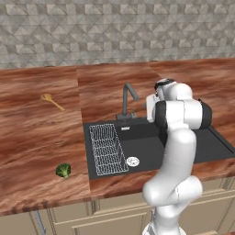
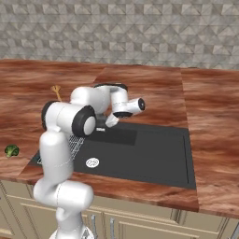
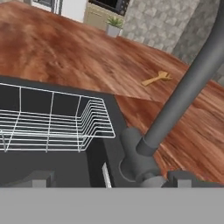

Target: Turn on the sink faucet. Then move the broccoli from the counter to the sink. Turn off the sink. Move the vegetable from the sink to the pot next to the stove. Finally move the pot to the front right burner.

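The dark grey sink faucet [image 1: 126, 98] stands behind the black sink [image 1: 215, 148], its spout slanting up in the hand view and its base [image 3: 136, 161] close ahead. My gripper [image 3: 111, 179] is open, one fingertip on each side of the faucet base and nothing between them. From the right base view the gripper [image 2: 111, 122] points down and left at the sink's back edge. The green broccoli [image 1: 63, 170] lies on the wooden counter [image 1: 36, 133] left of the sink, also seen as the broccoli [image 2: 11, 150]. No water runs. The pot and the stove are out of view.
A white wire rack [image 1: 106, 149] sits in the sink's left part, beside the round silver drain [image 1: 132, 161]. A wooden spoon [image 1: 52, 101] lies on the counter behind the broccoli. A tiled wall backs the counter. My arm rises over the sink's middle.
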Robot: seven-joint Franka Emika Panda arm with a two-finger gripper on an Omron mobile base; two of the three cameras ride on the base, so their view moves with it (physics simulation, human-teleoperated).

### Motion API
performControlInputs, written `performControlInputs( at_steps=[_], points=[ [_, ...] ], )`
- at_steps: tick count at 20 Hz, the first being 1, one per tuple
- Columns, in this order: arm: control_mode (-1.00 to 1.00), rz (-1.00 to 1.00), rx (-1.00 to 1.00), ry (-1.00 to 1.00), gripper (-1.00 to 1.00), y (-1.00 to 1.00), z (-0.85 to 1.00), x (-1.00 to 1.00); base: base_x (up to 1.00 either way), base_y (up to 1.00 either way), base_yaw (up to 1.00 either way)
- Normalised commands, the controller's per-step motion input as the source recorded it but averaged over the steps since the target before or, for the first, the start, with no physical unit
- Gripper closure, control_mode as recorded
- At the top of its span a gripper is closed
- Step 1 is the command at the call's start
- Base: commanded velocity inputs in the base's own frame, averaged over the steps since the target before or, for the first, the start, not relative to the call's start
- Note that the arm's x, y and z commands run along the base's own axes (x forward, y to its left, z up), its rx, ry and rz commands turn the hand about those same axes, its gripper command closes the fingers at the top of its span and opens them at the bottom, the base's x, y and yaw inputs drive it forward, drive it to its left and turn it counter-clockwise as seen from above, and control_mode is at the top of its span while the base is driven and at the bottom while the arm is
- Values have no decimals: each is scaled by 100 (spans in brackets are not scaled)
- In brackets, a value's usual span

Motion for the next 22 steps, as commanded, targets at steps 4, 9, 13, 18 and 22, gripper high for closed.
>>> performControlInputs(
  at_steps=[4, 9, 13, 18, 22],
  points=[
    [-100, 7, 5, -2, -100, 8, 0, 22, 0, 0, 0],
    [-100, 11, 2, 0, -100, 11, -1, 14, 0, 0, 0],
    [-100, 10, 0, 0, -100, 4, -11, 38, 0, 0, 0],
    [-100, 10, 1, 0, -100, 0, -12, 32, 0, 0, 0],
    [-100, 8, 4, 0, -100, 0, -19, 20, 0, 0, 0]
  ],
)
